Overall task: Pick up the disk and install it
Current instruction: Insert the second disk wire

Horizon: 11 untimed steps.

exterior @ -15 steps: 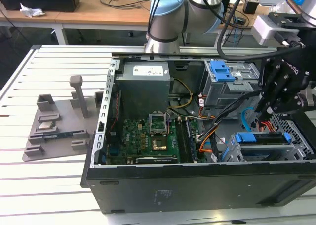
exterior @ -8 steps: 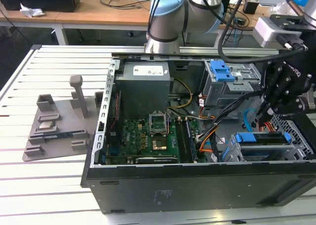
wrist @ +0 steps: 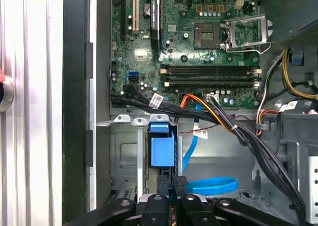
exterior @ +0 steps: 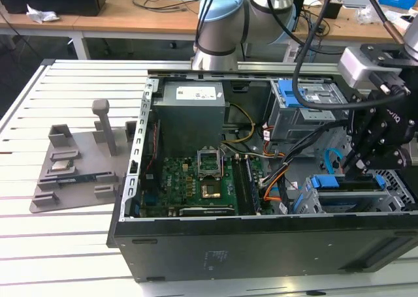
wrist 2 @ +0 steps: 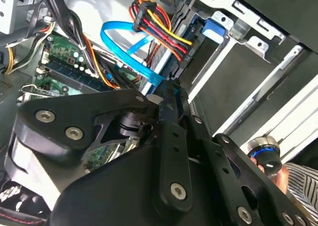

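An open case (exterior: pixel 196 245) lies on the tabletop (exterior: pixel 72 238), with a fixture plate (exterior: pixel 72 170) just beside it on the exterior view's left. Inside the case, the motherboard (exterior: pixel 189 186) lies on the floor, the power supply (exterior: pixel 191 111) stands behind it, and a drive cage (exterior: pixel 307 111) sits to the exterior view's right of the power supply. The tool (exterior: pixel 375 156) hangs over the case's near corner on the exterior view's right, above a bay (exterior: pixel 356 196) where the disk (exterior: pixel 346 185) sits, and cables (exterior: pixel 281 179) run between the motherboard and that bay.
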Motion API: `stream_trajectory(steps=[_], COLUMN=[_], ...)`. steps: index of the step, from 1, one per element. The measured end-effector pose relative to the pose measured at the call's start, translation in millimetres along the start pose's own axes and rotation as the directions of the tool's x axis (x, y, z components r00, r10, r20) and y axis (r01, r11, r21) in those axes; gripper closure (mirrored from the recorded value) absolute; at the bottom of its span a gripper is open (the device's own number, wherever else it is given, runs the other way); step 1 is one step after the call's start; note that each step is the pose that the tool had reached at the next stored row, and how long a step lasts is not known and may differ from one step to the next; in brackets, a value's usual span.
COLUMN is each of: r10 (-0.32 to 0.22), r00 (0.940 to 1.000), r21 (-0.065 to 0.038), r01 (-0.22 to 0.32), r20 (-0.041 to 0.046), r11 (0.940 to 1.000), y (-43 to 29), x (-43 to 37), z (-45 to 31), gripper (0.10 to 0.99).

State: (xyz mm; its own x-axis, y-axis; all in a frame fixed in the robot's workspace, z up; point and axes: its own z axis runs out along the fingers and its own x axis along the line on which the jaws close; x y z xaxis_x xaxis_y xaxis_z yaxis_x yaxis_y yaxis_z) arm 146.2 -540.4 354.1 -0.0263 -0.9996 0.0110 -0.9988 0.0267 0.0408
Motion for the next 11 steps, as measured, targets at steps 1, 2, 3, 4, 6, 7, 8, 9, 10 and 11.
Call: stream_trajectory(steps=[1,2,3,4,6,7,8,9,10,11], r10=[0.000,-0.001,-0.003,-0.004,-0.009,-0.010,-0.012,-0.012,-0.013,-0.013], r00=[1.0000,1.0000,1.0000,1.0000,1.0000,0.9999,0.9999,0.9999,0.9999,0.9999], r21=[0.000,0.000,0.000,0.000,0.000,0.000,0.000,0.000,0.000,0.000], r01=[0.000,0.001,0.003,0.004,0.009,0.010,0.012,0.012,0.013,0.013], r20=[-0.0001,-0.0002,-0.0001,-0.0004,-0.0002,-0.0004,-0.0007,-0.0007,-0.0007,-0.0006], r11=[1.0000,1.0000,1.0000,1.0000,1.0000,0.9999,0.9999,0.9999,0.9999,0.9999], y=[-0.5,-1.0,-2.0,-2.8,-4.9,-5.7,-6.9,-7.4,-7.9,-8.3], x=[-0.1,-0.3,-1.1,-2.0,-3.5,-3.8,-4.1,-4.2,-4.2,-4.3], z=[1.5,2.4,3.0,3.0,3.9,4.4,5.1,5.4,6.0,6.6], gripper=[0.925,0.925,0.925,0.925,0.925,0.925,0.925,0.925,0.925,0.925])
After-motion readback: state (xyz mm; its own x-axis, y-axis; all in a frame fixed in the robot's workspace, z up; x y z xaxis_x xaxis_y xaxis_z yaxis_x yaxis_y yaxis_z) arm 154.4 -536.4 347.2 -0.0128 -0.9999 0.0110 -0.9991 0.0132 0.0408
